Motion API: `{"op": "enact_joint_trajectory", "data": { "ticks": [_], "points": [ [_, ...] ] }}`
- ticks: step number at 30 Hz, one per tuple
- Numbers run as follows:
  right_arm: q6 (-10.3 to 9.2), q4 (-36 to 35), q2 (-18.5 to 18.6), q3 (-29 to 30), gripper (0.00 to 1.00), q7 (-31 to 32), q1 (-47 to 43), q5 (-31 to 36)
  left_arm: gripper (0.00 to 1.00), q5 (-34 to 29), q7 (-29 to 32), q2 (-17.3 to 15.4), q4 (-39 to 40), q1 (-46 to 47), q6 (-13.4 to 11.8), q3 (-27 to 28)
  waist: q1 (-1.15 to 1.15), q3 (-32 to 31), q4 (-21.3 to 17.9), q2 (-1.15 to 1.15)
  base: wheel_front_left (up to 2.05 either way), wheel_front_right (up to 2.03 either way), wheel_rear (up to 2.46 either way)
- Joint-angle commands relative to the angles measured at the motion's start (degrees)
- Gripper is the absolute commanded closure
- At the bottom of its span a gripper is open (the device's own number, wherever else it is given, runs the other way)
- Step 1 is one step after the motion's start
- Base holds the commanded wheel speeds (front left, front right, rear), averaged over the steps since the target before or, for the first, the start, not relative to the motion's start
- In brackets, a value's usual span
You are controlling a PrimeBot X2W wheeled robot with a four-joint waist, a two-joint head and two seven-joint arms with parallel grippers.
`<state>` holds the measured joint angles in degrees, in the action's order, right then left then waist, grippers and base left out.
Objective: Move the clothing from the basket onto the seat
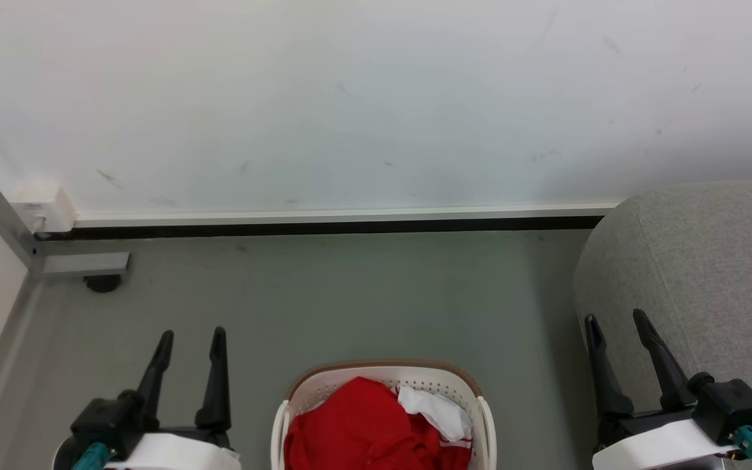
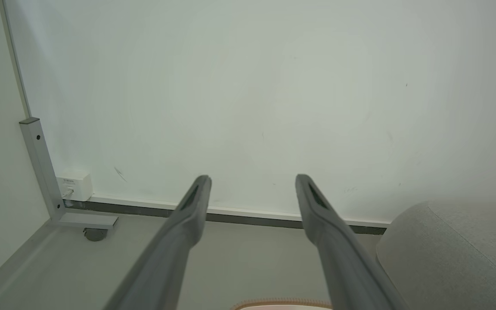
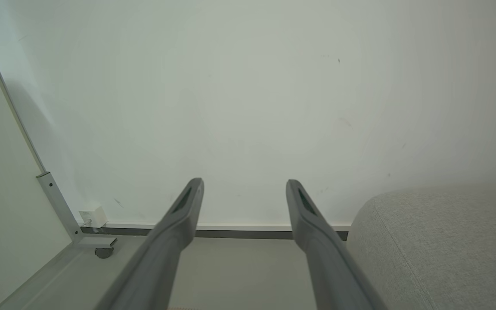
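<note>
Red clothing (image 1: 363,424) lies heaped in the white basket (image 1: 382,365) at bottom centre, both cut off by the frame's lower edge, with open grey floor (image 1: 350,294) running up to the wall (image 1: 350,98). The left end effector (image 1: 193,333) and right end effector (image 1: 614,316) flank it, fingers spread wide and empty, the right one overlapping the grey seat (image 1: 709,261) at right.

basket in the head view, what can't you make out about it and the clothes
Basket: near half cut off by the head view's bottom edge.
Clothing: bunched, head view; its own folds hide piece count and any lettering.
White cloth: trim or separate item, cannot tell.
Sofa: cut off by the head view's right edge.
</note>
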<state>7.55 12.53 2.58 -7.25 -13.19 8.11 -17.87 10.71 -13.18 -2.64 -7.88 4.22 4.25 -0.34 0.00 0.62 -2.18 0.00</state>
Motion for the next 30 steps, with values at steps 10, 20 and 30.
{"op": "enact_joint_trajectory", "data": {
  "ticks": [10,20,30],
  "points": [
    [-0.11,-0.42,0.48,-0.69,0.00,-1.63,0.97,4.05,0.00,-4.40,-1.57,-0.45,0.07,0.03,0.77,0.49,0.00,0.25,-0.19,0.00,0.00,0.00,0.00],
    [-0.12,-0.14,0.49,-1.04,0.00,-1.98,1.05,5.89,0.00,-5.12,-2.00,-0.45,-0.05,0.18,1.20,0.15,0.00,0.37,-0.25,0.00,0.00,0.00,0.00],
    [-0.12,0.04,0.48,-1.24,0.00,-1.98,1.24,5.51,0.00,-4.25,-2.00,-0.45,-0.30,0.22,1.33,0.04,0.00,0.46,-0.39,0.00,0.00,0.00,0.00]
  ]
}}
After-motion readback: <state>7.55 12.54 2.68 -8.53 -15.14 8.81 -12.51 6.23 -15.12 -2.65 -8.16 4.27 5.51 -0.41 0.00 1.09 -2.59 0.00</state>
